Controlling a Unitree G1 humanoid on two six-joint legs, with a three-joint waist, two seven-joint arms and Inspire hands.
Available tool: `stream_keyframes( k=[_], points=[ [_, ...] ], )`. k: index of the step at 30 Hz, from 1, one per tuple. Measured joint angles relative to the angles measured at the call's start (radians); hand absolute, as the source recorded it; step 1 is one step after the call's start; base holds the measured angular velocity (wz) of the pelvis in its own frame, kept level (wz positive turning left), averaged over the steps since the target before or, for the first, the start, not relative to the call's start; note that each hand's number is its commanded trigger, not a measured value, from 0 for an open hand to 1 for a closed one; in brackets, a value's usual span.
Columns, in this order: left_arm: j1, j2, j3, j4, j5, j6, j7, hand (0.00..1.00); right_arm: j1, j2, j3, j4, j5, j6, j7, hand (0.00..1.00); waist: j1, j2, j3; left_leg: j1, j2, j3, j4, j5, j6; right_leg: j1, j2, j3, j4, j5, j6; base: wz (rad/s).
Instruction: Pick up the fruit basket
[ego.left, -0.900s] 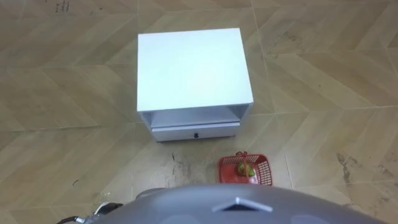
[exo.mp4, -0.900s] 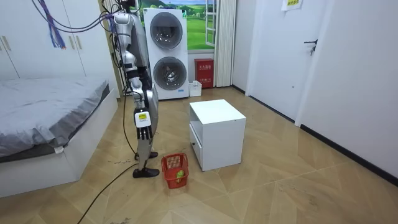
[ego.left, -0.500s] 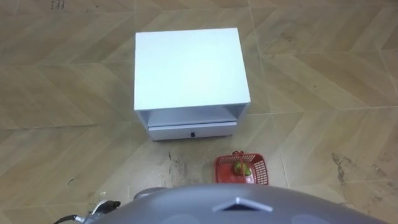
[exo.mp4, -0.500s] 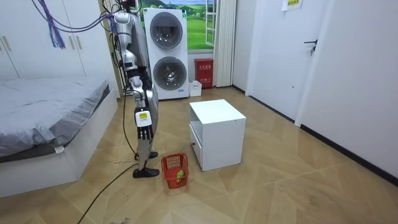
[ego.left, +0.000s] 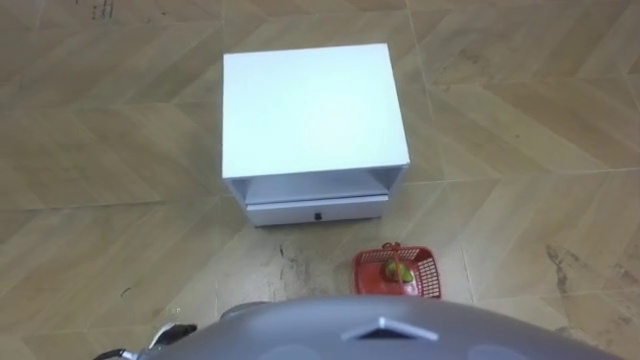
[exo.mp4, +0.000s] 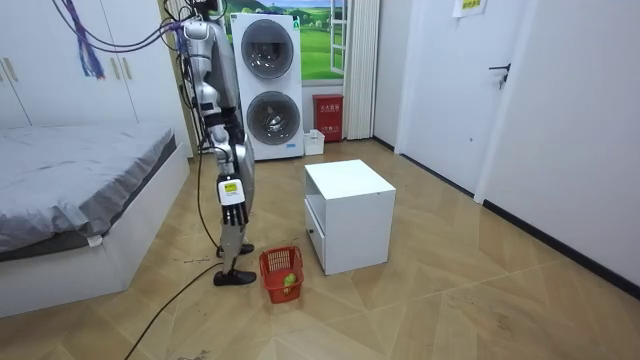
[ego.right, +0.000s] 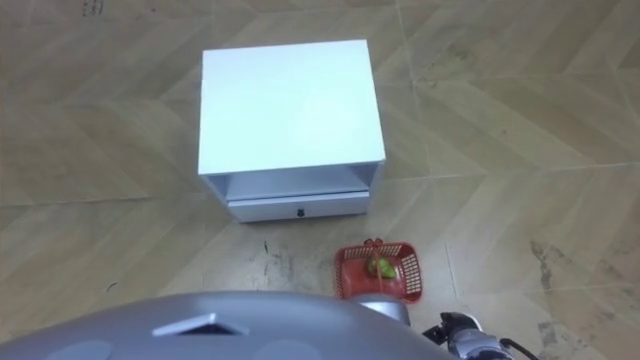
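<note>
Honestly, that basket (ego.left: 397, 272) looks like light, stiff plastic, so hook its rim; your right hand (exo.mp4: 231, 212) hangs empty, fingers straight.

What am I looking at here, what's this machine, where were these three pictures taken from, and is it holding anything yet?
It is a humanoid robot standing upright between a bed and a white cabinet with a drawer. One picture comes from a camera across the room; the other two come from the robot's head, looking down, so the grey curve at the bottom is its own body. On the floor by its feet, to its right, sits a red fruit basket with green fruit inside. The basket is not held: the right hand hangs open at its side.
</note>
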Motion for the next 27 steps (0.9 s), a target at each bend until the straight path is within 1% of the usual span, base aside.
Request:
stream_keyframes(
  k=[3,4,5,6,7,9,10,11,12,13,14,15,16,17,18,19,20,21,22,23,24,25,26,27],
  points=[
    [0.0,0.0,-0.001,0.0,0.0,0.004,0.0,0.0,0.0,0.0,0.001,-0.002,0.0,0.0,-0.007,0.0,-0.002,-0.001,-0.0007,-0.006,-0.001,0.0,0.006,0.0,0.0,-0.004,-0.01,-0.006,0.005,-0.002,0.002,0.02],
    [-0.003,0.0,-0.001,-0.001,0.0,0.003,0.0,0.0,-0.001,0.0,0.0,-0.006,0.001,0.0,-0.011,0.0,-0.004,-0.007,-0.0039,-0.019,-0.006,0.001,0.016,0.0,0.0,-0.02,-0.018,-0.011,0.03,-0.013,0.004,0.07],
    [-0.006,0.0,-0.001,-0.001,0.0,0.002,0.001,0.0,-0.001,0.0,0.0,-0.008,0.001,0.0,-0.012,0.0,-0.004,-0.007,-0.0039,-0.026,-0.014,0.003,0.022,0.0,0.0,-0.033,-0.019,-0.012,0.047,-0.021,0.004,0.11],
    [-0.008,0.0,-0.001,-0.001,0.0,-0.004,0.0,0.0,-0.002,-0.002,-0.001,-0.013,0.003,0.0,-0.017,0.0,-0.003,-0.011,-0.006,-0.037,-0.018,0.013,0.031,-0.002,0.004,-0.053,-0.028,-0.018,0.086,-0.036,0.009,0.14],
    [-0.016,0.0,-0.001,-0.003,-0.001,-0.012,0.0,0.0,0.0,-0.004,-0.001,-0.023,0.01,0.001,-0.023,0.0,-0.006,-0.009,-0.0057,-0.052,-0.021,0.026,0.049,-0.007,0.012,-0.074,-0.034,-0.022,0.126,-0.046,0.011,0.14],
    [-0.026,0.0,0.0,-0.004,-0.001,-0.025,0.001,0.0,0.001,-0.004,-0.001,-0.038,0.022,0.0,-0.038,0.0,-0.004,-0.002,-0.0037,-0.073,-0.02,0.044,0.075,-0.01,0.017,-0.108,-0.044,-0.027,0.19,-0.05,0.013,0.13],
    [-0.033,0.001,0.0,-0.003,-0.001,-0.034,0.005,0.0,0.001,-0.004,-0.002,-0.048,0.027,0.0,-0.048,0.0,-0.004,0.003,-0.0015,-0.084,-0.019,0.046,0.088,-0.014,0.023,-0.127,-0.05,-0.029,0.219,-0.05,0.013,0.11],
    [-0.041,0.002,0.001,0.0,0.0,-0.046,0.006,0.0,0.005,-0.004,-0.003,-0.071,0.026,0.002,-0.058,0.0,-0.003,0.004,-0.0012,-0.101,-0.02,0.053,0.105,-0.019,0.032,-0.157,-0.054,-0.031,0.246,-0.05,0.013,0.07],
    [-0.046,0.003,0.002,0.003,0.0,-0.05,0.006,0.0,0.005,-0.004,-0.006,-0.077,0.026,-0.001,-0.061,0.0,-0.003,0.004,-0.001,-0.114,-0.023,0.056,0.117,-0.021,0.035,-0.169,-0.057,-0.032,0.255,-0.05,0.014,-0.05],
    [-0.055,0.006,0.008,0.011,0.0,-0.059,0.005,0.0,0.0,-0.007,-0.015,-0.078,0.029,-0.009,-0.063,0.0,-0.001,0.003,-0.0008,-0.14,-0.034,0.06,0.137,-0.024,0.04,-0.199,-0.066,-0.03,0.272,-0.049,0.015,-0.11],
    [-0.062,0.008,0.01,0.02,0.0,-0.067,0.005,0.0,-0.006,-0.01,-0.021,-0.082,0.036,-0.01,-0.065,0.0,0.001,0.002,-0.0004,-0.156,-0.036,0.069,0.144,-0.024,0.042,-0.221,-0.07,-0.027,0.282,-0.048,0.017,-0.19],
    [-0.072,0.012,0.016,0.036,-0.002,-0.076,0.005,0.0,-0.017,-0.014,-0.023,-0.11,0.047,-0.01,-0.069,0.0,0.0,0.003,-0.0011,-0.195,-0.033,0.075,0.16,-0.021,0.054,-0.25,-0.075,-0.027,0.283,-0.037,0.029,-0.21],
    [-0.074,0.017,0.021,0.038,-0.002,-0.086,0.005,0.0,-0.021,-0.013,-0.035,-0.144,0.056,-0.01,-0.071,0.0,0.001,0.013,-0.0052,-0.236,-0.028,0.092,0.163,-0.016,0.066,-0.272,-0.075,-0.025,0.271,-0.023,0.042,-0.15],
    [-0.077,0.027,0.02,0.038,-0.002,-0.095,0.001,0.0,-0.023,-0.01,-0.037,-0.181,0.078,-0.01,-0.071,0.0,-0.003,0.013,0.0028,-0.269,-0.017,0.131,0.178,-0.015,0.078,-0.306,-0.091,-0.042,0.329,-0.028,0.043,0.03],
    [-0.077,0.032,0.022,0.037,-0.001,-0.099,0.0,0.0,-0.015,-0.009,-0.04,-0.191,0.094,-0.012,-0.071,0.0,-0.007,0.007,0.004,-0.279,-0.017,0.142,0.185,-0.015,0.082,-0.318,-0.108,-0.058,0.402,-0.041,0.041,0.42],
    [-0.075,0.043,0.021,0.038,-0.002,-0.108,-0.003,0.0,-0.002,-0.01,-0.048,-0.193,0.118,-0.011,-0.07,0.0,-0.01,-0.003,0.0023,-0.29,-0.024,0.154,0.192,-0.012,0.09,-0.32,-0.138,-0.063,0.55,-0.052,0.04,0.49],
    [-0.071,0.047,0.02,0.036,-0.004,-0.111,-0.003,0.0,0.0,-0.01,-0.05,-0.193,0.125,-0.011,-0.071,0.0,-0.004,-0.01,0.0011,-0.293,-0.031,0.155,0.193,-0.01,0.093,-0.313,-0.15,-0.055,0.62,-0.051,0.041,0.28],
    [-0.059,0.053,0.02,0.03,-0.012,-0.112,-0.003,0.0,-0.007,-0.012,-0.049,-0.194,0.143,-0.015,-0.072,0.0,0.014,-0.024,-0.0047,-0.309,-0.037,0.168,0.203,-0.007,0.097,-0.294,-0.171,-0.034,0.724,-0.048,0.046,-0.19],
    [-0.047,0.057,0.019,0.018,-0.024,-0.111,-0.003,0.0,-0.026,-0.013,-0.044,-0.195,0.166,-0.024,-0.075,0.0,0.028,-0.033,-0.0065,-0.336,-0.036,0.178,0.226,-0.007,0.097,-0.261,-0.184,-0.02,0.761,-0.038,0.057,-0.24],
    [-0.046,0.061,0.015,0.017,-0.029,-0.11,-0.001,0.0,-0.034,-0.013,-0.038,-0.197,0.183,-0.028,-0.078,0.0,0.028,-0.038,-0.0048,-0.353,-0.035,0.178,0.239,-0.006,0.098,-0.239,-0.19,-0.021,0.757,-0.034,0.06,-0.07],
    [-0.047,0.067,0.009,0.018,-0.049,-0.111,0.002,0.0,-0.047,-0.01,-0.036,-0.214,0.219,-0.038,-0.082,0.0,0.032,-0.045,-0.0046,-0.407,-0.032,0.175,0.28,-0.005,0.099,-0.197,-0.194,-0.019,0.722,-0.03,0.063,0.14],
    [-0.053,0.067,0.009,0.021,-0.063,-0.111,0.01,0.0,-0.06,-0.008,-0.037,-0.232,0.236,-0.052,-0.084,0.0,0.032,-0.05,-0.0062,-0.473,-0.029,0.172,0.331,-0.005,0.099,-0.163,-0.196,-0.017,0.658,-0.031,0.064,0.15],
    [-0.06,0.066,0.009,0.022,-0.065,-0.112,0.016,0.0,-0.079,-0.007,-0.037,-0.241,0.237,-0.057,-0.087,0.0,0.031,-0.057,-0.0088,-0.51,-0.028,0.171,0.357,-0.005,0.099,-0.147,-0.198,-0.014,0.621,-0.032,0.067,0.1],
    [-0.086,0.065,0.006,0.031,-0.081,-0.113,0.028,0.0,-0.1,-0.008,-0.037,-0.265,0.235,-0.065,-0.098,0.0,0.032,-0.059,-0.0072,-0.585,-0.023,0.171,0.42,-0.006,0.1,-0.131,-0.198,0.0,0.534,-0.041,0.078,0.0]
  ],
)
